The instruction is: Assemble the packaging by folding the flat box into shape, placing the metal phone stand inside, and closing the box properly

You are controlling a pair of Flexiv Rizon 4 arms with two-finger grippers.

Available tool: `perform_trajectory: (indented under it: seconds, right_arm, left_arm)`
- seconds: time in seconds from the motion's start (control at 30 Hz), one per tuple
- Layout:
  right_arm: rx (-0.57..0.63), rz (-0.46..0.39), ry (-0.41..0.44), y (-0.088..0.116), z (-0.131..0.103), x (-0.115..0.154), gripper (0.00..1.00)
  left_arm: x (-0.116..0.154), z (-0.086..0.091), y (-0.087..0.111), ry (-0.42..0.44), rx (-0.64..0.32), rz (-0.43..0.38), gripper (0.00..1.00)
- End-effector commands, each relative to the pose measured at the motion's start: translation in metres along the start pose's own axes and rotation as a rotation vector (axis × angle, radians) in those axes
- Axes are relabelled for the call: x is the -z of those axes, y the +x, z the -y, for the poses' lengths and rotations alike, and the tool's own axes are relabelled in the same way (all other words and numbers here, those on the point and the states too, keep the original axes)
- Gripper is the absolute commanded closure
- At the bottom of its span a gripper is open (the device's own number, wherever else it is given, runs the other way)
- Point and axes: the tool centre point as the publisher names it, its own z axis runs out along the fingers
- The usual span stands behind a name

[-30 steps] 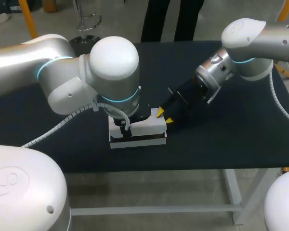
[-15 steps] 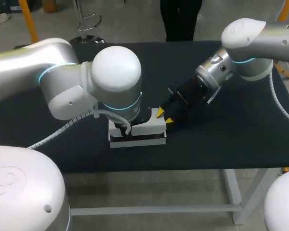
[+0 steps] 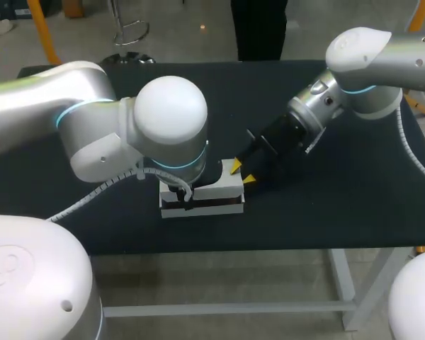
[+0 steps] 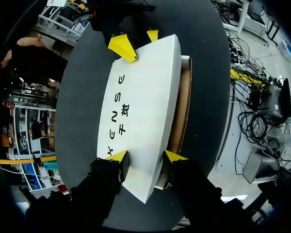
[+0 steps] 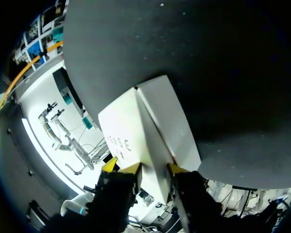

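Closing step: your left gripper [image 4: 146,158] and right gripper [image 5: 154,170] each pinch an end of the white box [image 3: 223,188]; its lid [image 4: 140,97] looks ajar, so press it flush next.

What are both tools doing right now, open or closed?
Left tool: closed on one end of the white box.
Right tool: closed on the box's other end.
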Motion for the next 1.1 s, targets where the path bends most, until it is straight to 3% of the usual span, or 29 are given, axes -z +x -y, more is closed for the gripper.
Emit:
perform_trajectory:
  seconds: [0.03,1.1]
  right_arm:
    - [0.003,-0.001,-0.004,-0.001,0.003,0.000,0.62]
    - [0.041,-0.019,-0.047,-0.006,0.024,0.013,0.65]
  left_arm:
    - [-0.001,0.000,0.002,0.001,0.003,0.008,0.53]
    - [-0.010,-0.002,0.009,0.001,0.007,0.009,0.51]
